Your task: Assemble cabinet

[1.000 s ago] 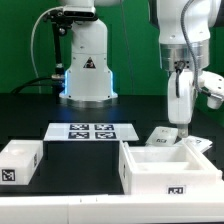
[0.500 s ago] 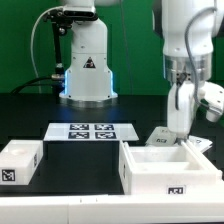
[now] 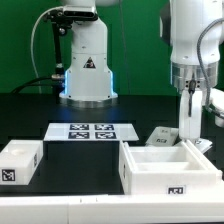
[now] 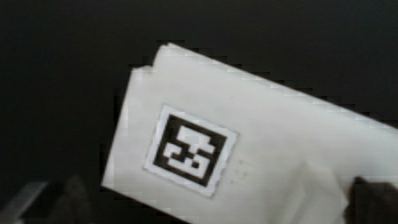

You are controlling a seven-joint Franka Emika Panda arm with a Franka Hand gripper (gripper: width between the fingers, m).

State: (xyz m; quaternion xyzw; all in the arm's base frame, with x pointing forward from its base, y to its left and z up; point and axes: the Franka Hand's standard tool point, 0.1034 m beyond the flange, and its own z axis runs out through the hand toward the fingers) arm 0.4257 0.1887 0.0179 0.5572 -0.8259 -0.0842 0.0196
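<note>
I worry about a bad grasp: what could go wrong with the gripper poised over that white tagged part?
1. The white tagged part sits skewed between the open jaws in the wrist view, so closing may twist or push it instead of gripping squarely.
2. The gripper hangs close behind the cabinet's rear wall; a small drift might bump it.

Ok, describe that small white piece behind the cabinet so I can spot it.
Find the cabinet, the big open white box at the exterior view's lower right. Just behind its far wall, beside the gripper, lies the small white piece. Unlike the flat four-tag marker board further left, it shows one tag.
</note>
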